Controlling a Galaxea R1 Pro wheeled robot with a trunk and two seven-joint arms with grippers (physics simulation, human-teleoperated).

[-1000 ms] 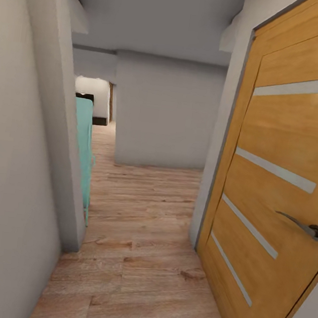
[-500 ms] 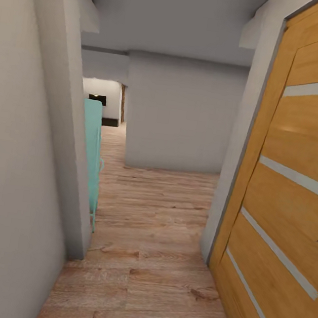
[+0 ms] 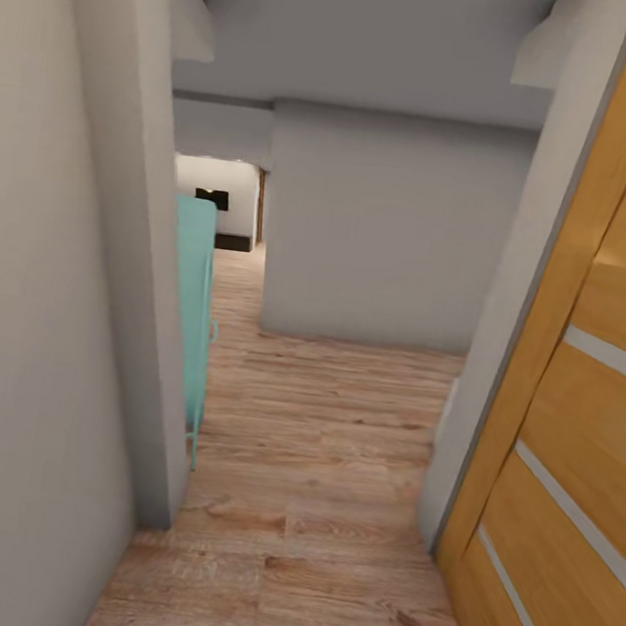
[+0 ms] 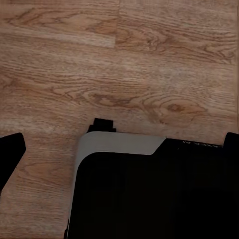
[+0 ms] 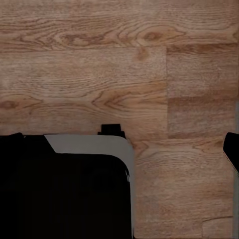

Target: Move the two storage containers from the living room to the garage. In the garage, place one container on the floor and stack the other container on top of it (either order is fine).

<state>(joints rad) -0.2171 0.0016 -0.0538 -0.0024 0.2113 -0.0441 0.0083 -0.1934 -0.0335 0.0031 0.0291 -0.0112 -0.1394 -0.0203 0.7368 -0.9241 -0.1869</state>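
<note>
The two storage containers are out of view, and so are the living room and the garage. I am in a hallway with a light wood-plank floor (image 3: 333, 472). My left gripper (image 4: 119, 159) hangs open above the planks; one dark fingertip (image 4: 10, 154) shows at each picture edge with nothing between them. My right gripper (image 5: 119, 149) is open the same way, with a fingertip (image 5: 232, 149) at the edge. Under both grippers lies my own dark base with its pale grey corner (image 4: 119, 147) (image 5: 89, 144).
A wooden door with frosted strips (image 3: 582, 434) stands close on the right. A grey wall corner (image 3: 144, 331) juts in on the left, with a teal piece of furniture (image 3: 194, 308) behind it. A grey wall (image 3: 381, 233) closes the hallway ahead, and a passage (image 3: 231, 264) leads past its left side.
The whole head view has shifted as the camera moved forward: the door slid to the right and its handle left the picture, while the left corner and far wall came closer.
</note>
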